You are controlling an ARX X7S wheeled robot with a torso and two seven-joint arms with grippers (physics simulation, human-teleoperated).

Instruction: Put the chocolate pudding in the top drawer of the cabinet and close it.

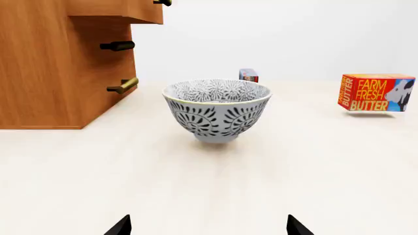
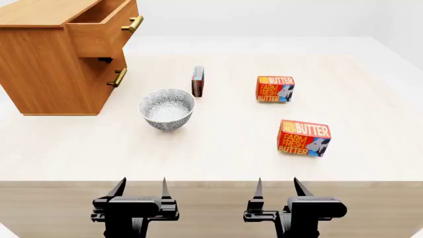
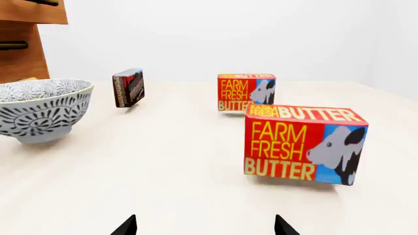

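Your left hand (image 2: 140, 187) and right hand (image 2: 276, 187) both hang released at the surface (image 2: 225, 148) edge; the pudding (image 2: 197, 81) stands behind the bowl (image 2: 167, 109), drawer (image 2: 106, 27) open.

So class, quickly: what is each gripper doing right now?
Left gripper: open, holding nothing.
Right gripper: open, holding nothing.

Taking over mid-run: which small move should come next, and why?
Probably reach the left claw forward past the bowl toward the chocolate pudding. The box stands untouched on edge, both claws are open and empty, and the top drawer is already open.
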